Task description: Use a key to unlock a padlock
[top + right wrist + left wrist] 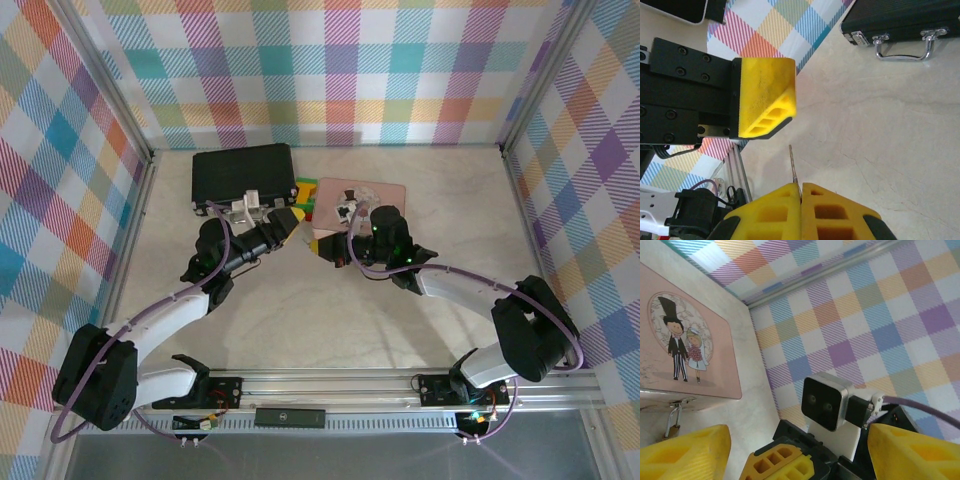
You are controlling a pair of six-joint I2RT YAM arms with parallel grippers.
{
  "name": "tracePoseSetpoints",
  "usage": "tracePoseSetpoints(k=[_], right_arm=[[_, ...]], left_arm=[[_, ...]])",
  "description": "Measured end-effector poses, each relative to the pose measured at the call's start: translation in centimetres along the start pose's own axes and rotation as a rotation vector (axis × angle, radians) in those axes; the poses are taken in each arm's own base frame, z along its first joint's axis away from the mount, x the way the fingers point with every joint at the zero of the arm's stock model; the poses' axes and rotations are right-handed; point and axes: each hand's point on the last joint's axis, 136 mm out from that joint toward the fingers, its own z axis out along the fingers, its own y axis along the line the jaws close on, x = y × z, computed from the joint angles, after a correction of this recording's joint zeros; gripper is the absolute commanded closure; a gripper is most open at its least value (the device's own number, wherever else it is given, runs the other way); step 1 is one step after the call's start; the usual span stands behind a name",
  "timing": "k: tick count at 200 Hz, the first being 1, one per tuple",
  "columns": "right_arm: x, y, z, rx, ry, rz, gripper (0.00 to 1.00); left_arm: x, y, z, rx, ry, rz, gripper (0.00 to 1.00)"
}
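While the left claw [800, 454] stands wide open, the padlock [671, 429] hangs at the lower left of its wrist view from the pink tin [700, 340], its long axis up-down and its shackle uppermost. The right wrist view adds the right claw [801, 189] pinched shut on the key [792, 162], whose thin blade points up the frame.

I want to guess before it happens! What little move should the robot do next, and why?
Probably the left gripper should shift to the key and take it over: its jaws stand open and empty, the padlock dangles from the pink tin, and the right gripper is shut on the key.
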Motion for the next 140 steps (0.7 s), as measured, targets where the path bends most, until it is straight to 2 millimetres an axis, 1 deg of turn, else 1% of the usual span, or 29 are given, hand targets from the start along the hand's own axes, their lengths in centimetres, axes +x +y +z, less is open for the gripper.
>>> tracePoseSetpoints(k=[66,86,96,106,123,140], right_arm=[[-1.0,1.5,-0.5,-0.062,-0.024,0.034,1.00],[-1.3,1.9,-0.7,-0.072,-0.034,0.035,1.00],[-1.4,2.0,-0.7,-0.077,-0.036,0.035,1.00],[-1.4,2.0,-0.7,-0.078,-0.037,0.040,1.00],[-1.5,2.0,-0.6,-0.082,-0.039,0.048,1.00],[-1.4,1.9,-0.5,-0.086,-0.036,0.055,1.00]], left_arm=[[1.4,1.2,0.1,-0.047,0.055,0.040,0.30],[1.7,1.1,0.2,-0.045,0.063,0.051,0.40],[1.9,1.0,0.2,-0.042,0.070,0.059,0.49],[2.2,0.9,0.3,-0.040,0.077,0.060,0.62],[2.6,0.7,0.5,-0.034,0.092,0.073,0.69],[2.8,0.7,0.5,-0.036,0.096,0.073,0.83]])
